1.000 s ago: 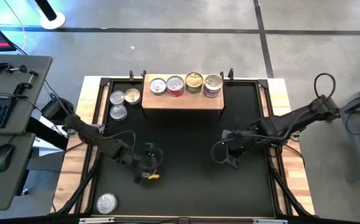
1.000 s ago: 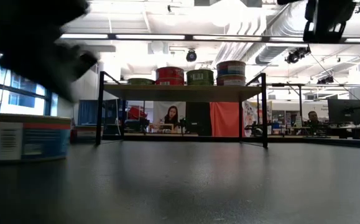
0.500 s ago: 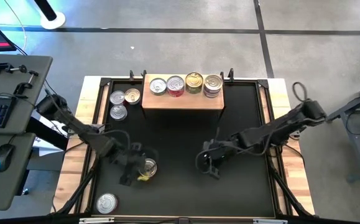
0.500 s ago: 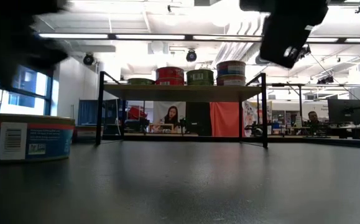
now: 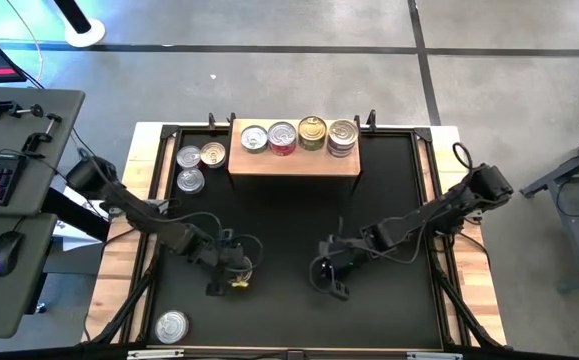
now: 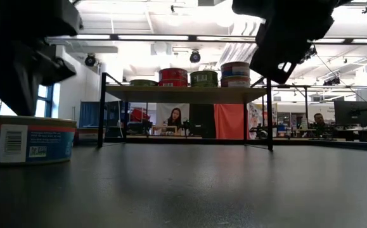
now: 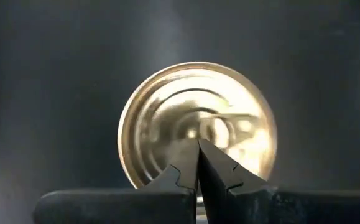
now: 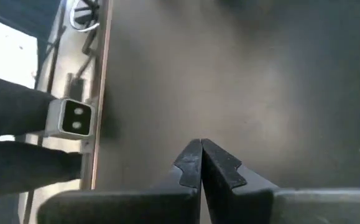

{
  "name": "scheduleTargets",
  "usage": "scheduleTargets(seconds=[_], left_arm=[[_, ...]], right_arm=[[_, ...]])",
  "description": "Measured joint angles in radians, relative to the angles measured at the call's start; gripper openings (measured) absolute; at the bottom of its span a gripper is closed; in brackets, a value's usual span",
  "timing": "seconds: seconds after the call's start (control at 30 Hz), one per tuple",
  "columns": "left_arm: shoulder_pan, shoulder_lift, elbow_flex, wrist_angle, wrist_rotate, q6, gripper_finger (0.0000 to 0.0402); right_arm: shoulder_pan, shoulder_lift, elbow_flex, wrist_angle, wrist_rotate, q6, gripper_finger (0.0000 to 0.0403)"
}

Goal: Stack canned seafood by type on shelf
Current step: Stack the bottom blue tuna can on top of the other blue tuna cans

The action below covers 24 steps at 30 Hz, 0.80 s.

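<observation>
tin (image 5: 172,326) w/ silver lid sits alone at near left corner of black mat (image 5: 289,215). left gripper (image 5: 231,277) hangs over gold-lidded tin (image 7: 197,126) near mat centre, jaws clenched together, gripping nothing. right gripper (image 5: 327,279) just beside, to its right, over bare mat, jaws pressed together, empty too. farther back: wooden shelf (image 5: 294,161) w/ four tin stacks (image 5: 297,135) in a row; three loose tins (image 5: 198,165) left of it.
</observation>
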Motion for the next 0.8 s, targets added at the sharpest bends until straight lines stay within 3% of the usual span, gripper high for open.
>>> scheduleTargets(seconds=[0.3,0.47,0.57,0.7,0.8], left_arm=[[0.101,0.160,0.010,0.369,0.025,0.076,0.0000],[0.156,0.279,0.105,0.465,0.028,0.174,0.0000],[0.180,0.328,0.199,0.436,0.041,0.303,0.0000],[0.201,0.307,0.318,0.212,0.042,0.385,0.0000],[0.193,0.238,0.304,0.069,0.039,0.420,0.0000]], right_arm=[[0.072,-0.060,0.000,-0.098,0.070,0.033,0.0000],[0.107,-0.064,0.000,-0.104,0.118,0.114,0.0000],[0.118,-0.064,0.000,-0.089,0.162,0.188,0.0000],[0.118,-0.064,0.000,-0.085,0.235,0.328,0.0000],[0.105,-0.055,0.001,-0.085,0.253,0.448,0.0000]])
